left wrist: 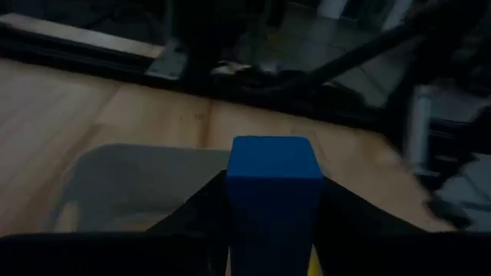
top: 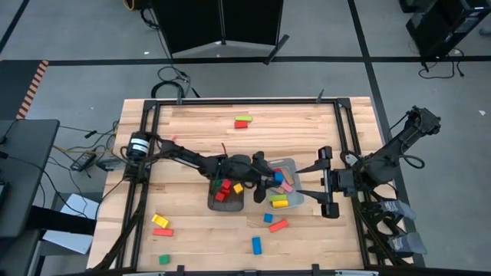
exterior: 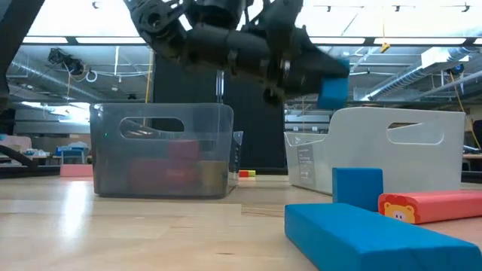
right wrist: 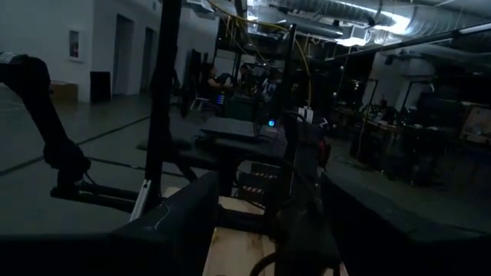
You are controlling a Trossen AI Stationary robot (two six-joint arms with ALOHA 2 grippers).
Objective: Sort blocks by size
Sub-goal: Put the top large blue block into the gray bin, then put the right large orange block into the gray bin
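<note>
The left claw point(top: 270, 178) is clamped on a long blue block point(left wrist: 274, 170) and hangs above the pale tray point(top: 294, 165), inside its rim. The drop is therefore straight down. The dark tray point(top: 214, 204) sits just beside the pale tray. The right claw point(top: 325, 182), jaws apart and empty, waits beside the pale tray's far side.

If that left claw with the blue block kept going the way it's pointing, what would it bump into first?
Probably the pale tray. The left gripper, shut on the blue block, hangs over it, so tray or blocks inside would likely come first. Past it stands the right gripper. Depth is hard to judge.
</note>
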